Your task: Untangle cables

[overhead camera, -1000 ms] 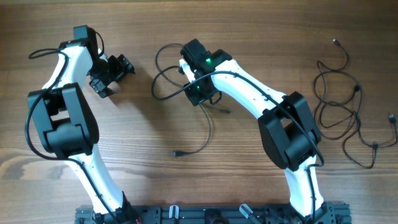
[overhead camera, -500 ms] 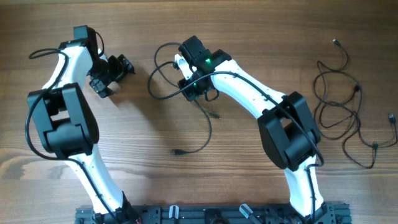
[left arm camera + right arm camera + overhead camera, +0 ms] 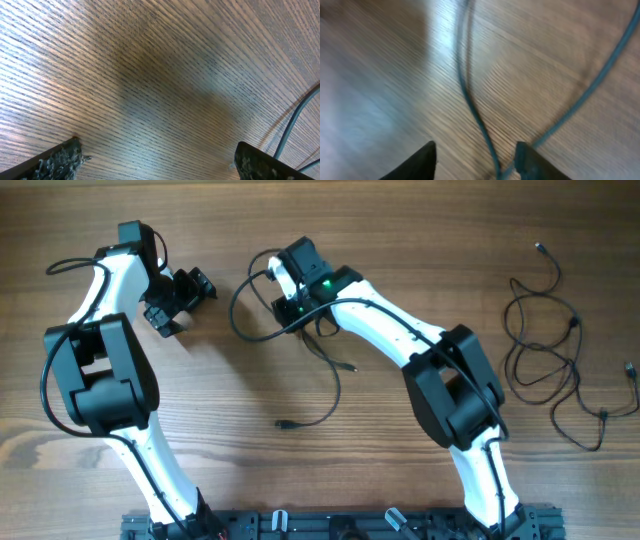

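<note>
On the desk (image 3: 300,480), our left gripper (image 3: 185,302) gapes idle; the right gripper (image 3: 475,160), apart astride the cables (image 3: 462,65), may snag a strand, tightening loops.

Wooden table (image 3: 330,480), grain running left to right. One thin black looped cable (image 3: 338,390) lies near centre, plug end free. Tangled cables (image 3: 545,350) lie well apart, at the right side.
</note>
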